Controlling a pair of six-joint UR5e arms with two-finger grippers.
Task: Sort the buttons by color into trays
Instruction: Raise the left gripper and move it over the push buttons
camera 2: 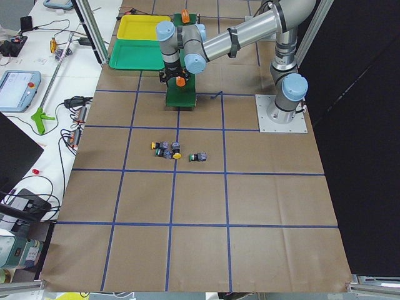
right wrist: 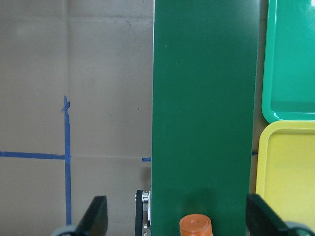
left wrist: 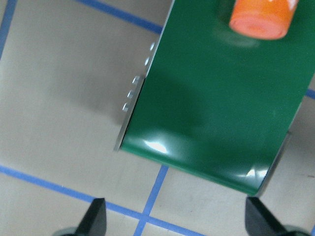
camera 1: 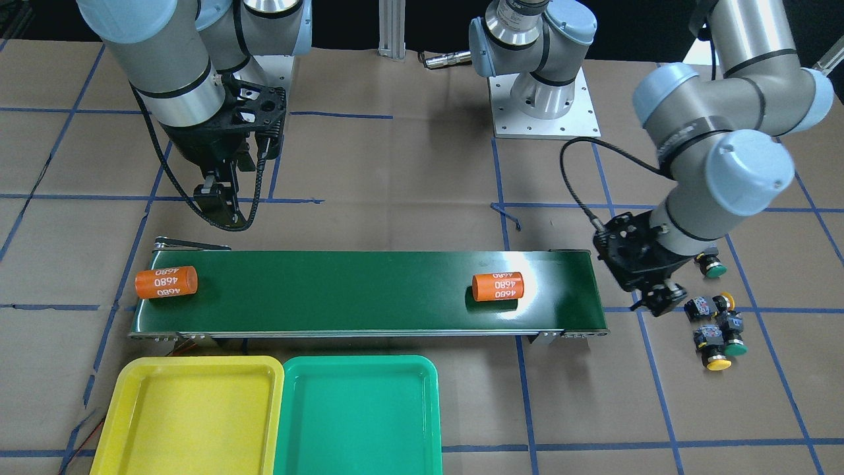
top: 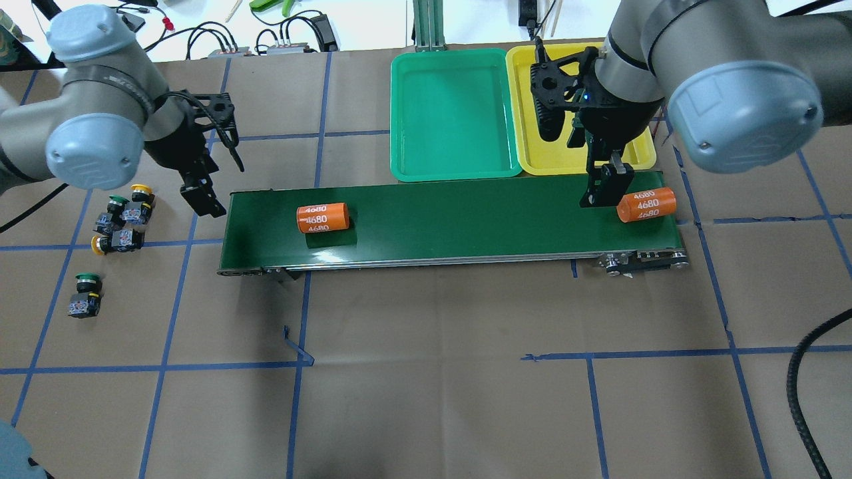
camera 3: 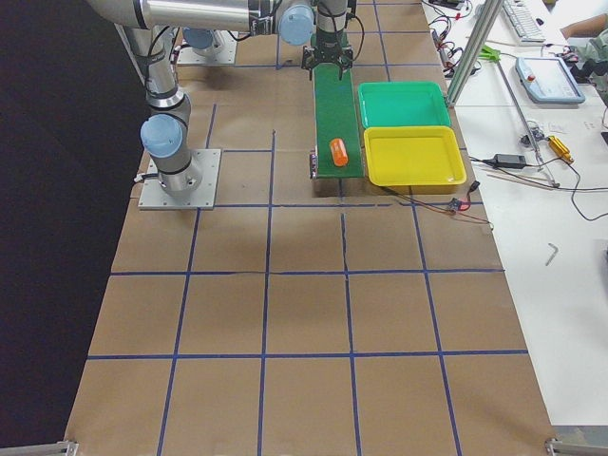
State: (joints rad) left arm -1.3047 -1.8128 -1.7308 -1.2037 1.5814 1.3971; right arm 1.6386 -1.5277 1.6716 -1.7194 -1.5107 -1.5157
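Starting nearest, on the left: one green button [top: 85, 295] lying alone on its side on the brown paper. Just beyond, three more buttons [top: 123, 219] huddled close together, two yellow-capped and one green. Probably light, hard and stiff, with glossy round caps apt to slip or roll; best pinched across the squarer black body, not the cap. Worth taking the lone one first, since the crowded neighbours could get nudged. Farther in, hovering between that huddle and the left end of the belt [top: 452, 226], the left gripper [top: 202, 198], fingers spread wide and holding nothing. Resting on the belt, an orange cylinder [top: 322, 218] toward the left and another cylinder [top: 645, 204] at the right end, no part of the sorting yet lying across the way to the trays. Above the belt's right end, the right gripper [top: 602, 186], likewise spread and empty. Farthest off, side by side, the green tray [top: 452, 113] and the yellow tray [top: 552, 166], no buttons in either.
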